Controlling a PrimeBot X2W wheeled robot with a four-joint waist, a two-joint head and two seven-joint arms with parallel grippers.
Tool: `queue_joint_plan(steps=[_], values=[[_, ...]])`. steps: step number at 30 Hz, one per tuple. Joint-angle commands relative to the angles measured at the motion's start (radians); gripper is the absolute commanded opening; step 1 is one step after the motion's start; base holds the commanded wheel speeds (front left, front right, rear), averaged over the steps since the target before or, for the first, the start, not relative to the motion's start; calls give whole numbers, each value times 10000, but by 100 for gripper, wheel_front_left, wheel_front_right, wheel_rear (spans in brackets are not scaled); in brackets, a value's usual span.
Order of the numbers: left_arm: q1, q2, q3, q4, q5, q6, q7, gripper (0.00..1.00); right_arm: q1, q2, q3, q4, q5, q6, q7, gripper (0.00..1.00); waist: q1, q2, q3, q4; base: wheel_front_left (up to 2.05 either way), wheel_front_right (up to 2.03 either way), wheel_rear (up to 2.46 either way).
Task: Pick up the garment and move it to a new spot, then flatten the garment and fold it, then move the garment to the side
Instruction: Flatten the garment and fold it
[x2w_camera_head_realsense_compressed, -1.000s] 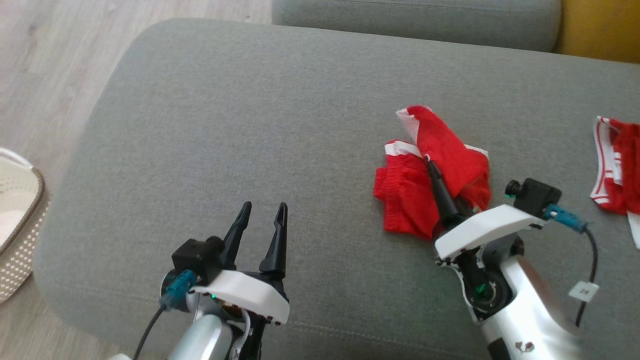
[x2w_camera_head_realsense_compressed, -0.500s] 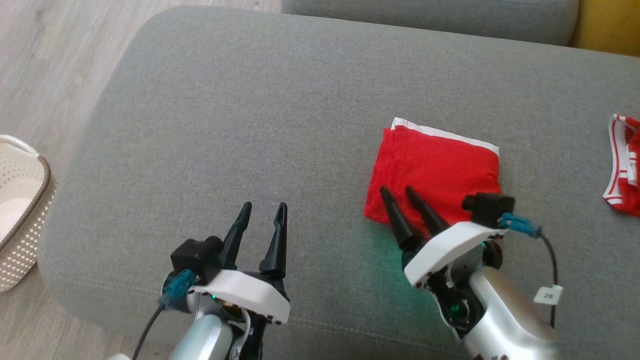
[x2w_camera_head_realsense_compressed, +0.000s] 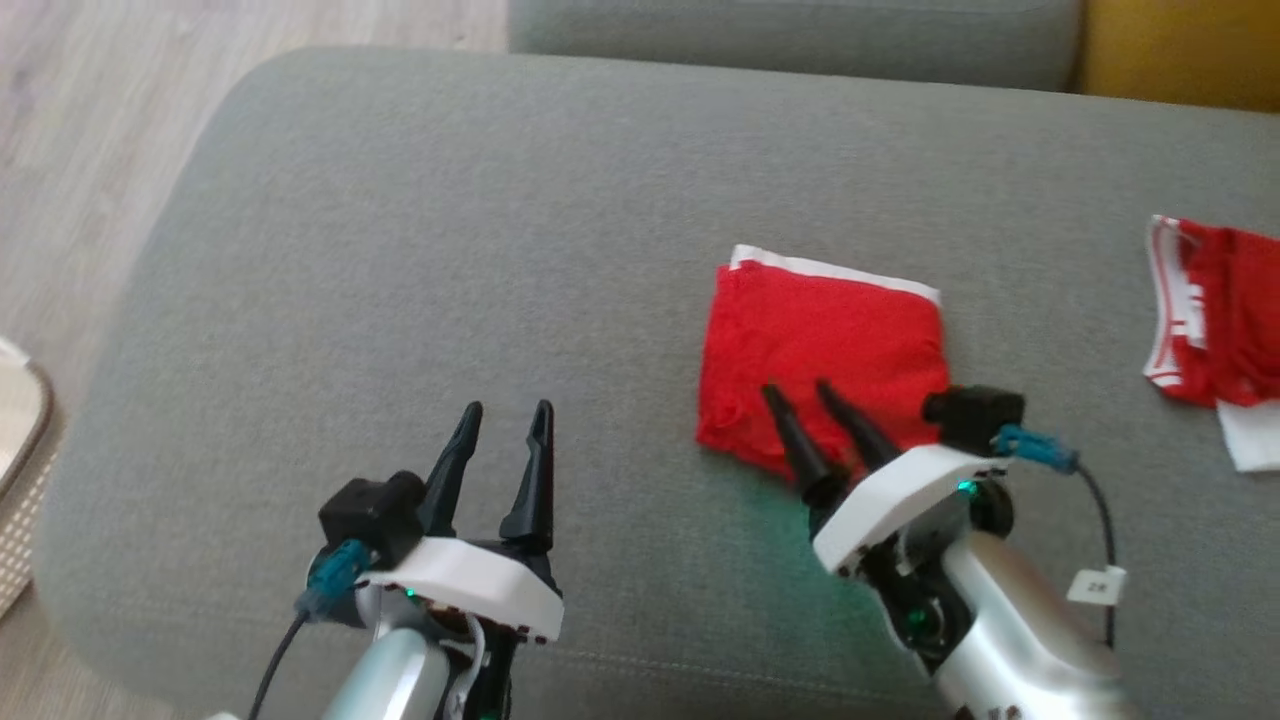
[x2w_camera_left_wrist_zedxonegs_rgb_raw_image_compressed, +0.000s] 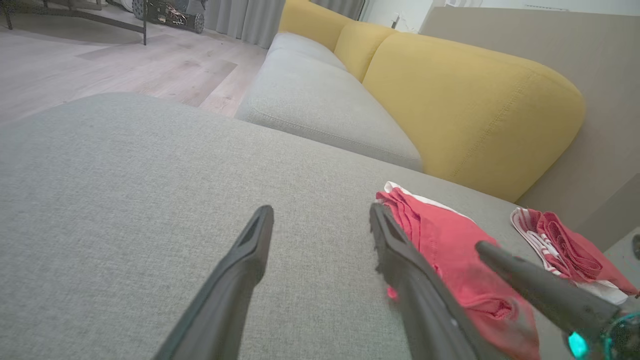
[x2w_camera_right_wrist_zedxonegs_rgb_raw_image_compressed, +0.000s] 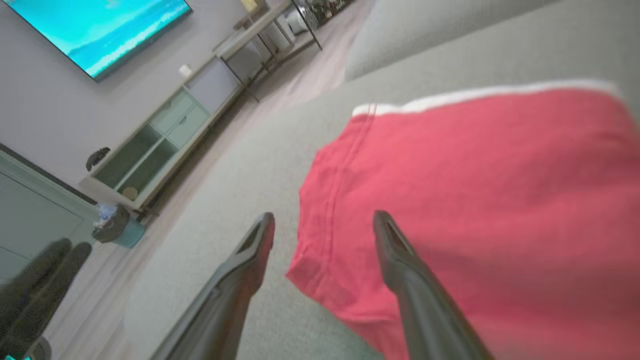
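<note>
Garment (x2w_camera_head_realsense_compressed: 820, 360): red with a white band along its far edge, folded into a flat, roughly square packet. It lies on the right half of the grey cushion (x2w_camera_head_realsense_compressed: 450, 250), well in from the cushion's edges.
Right gripper (x2w_camera_head_realsense_compressed: 797, 387): fingers spread apart with nothing clamped between them. It sits toward the cushion's near edge, tips over the near edge of the garment. In the right wrist view (x2w_camera_right_wrist_zedxonegs_rgb_raw_image_compressed: 324, 215) one finger lies over bare cushion and the other over red cloth. Whether the tips touch the cloth cannot be told.
Left gripper (x2w_camera_head_realsense_compressed: 507, 407): fingers apart and empty, over bare fabric in the cushion's near-left part, well apart from the garment. The left wrist view (x2w_camera_left_wrist_zedxonegs_rgb_raw_image_compressed: 321, 209) shows open cushion between its fingers.
Second garment (x2w_camera_head_realsense_compressed: 1215, 320): red and white, folded in layers, at the cushion's far right side.
Basket (x2w_camera_head_realsense_compressed: 20, 480): pale and perforated, on the floor off the cushion's left edge, cut off by the frame.
Yellow backrest (x2w_camera_left_wrist_zedxonegs_rgb_raw_image_compressed: 465, 110): rises beyond the cushion's far side.
</note>
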Motion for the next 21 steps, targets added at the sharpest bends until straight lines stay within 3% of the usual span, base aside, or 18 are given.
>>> queue_joint_plan(steps=[1,5,9,16,21], values=[[-104,56,410,-409,90,-45,-63,100,-360,-136,18,-619,-169,-7,-332,100,0,-1,-228,-319,0,0,0],[-44,56,632,-558,27,-60,-63,100,-137,-467,-380,-1277,-407,-7,-684,100,0,-1,-415,-652,0,0,0],[19,56,879,-844,-58,-119,-63,100,359,-1141,-1142,-1943,-1768,-7,-1095,100,0,-1,-597,-1086,0,0,0],[257,56,1095,-1140,-42,-193,-63,100,1717,-1234,-3037,-3154,-4065,-7,-1590,100,0,-1,-807,-1691,0,0,0],[664,56,1337,-1202,-75,-142,-63,100,2495,-668,-3825,-3937,-5389,-7,-1821,100,0,-1,-783,-2048,0,0,0]])
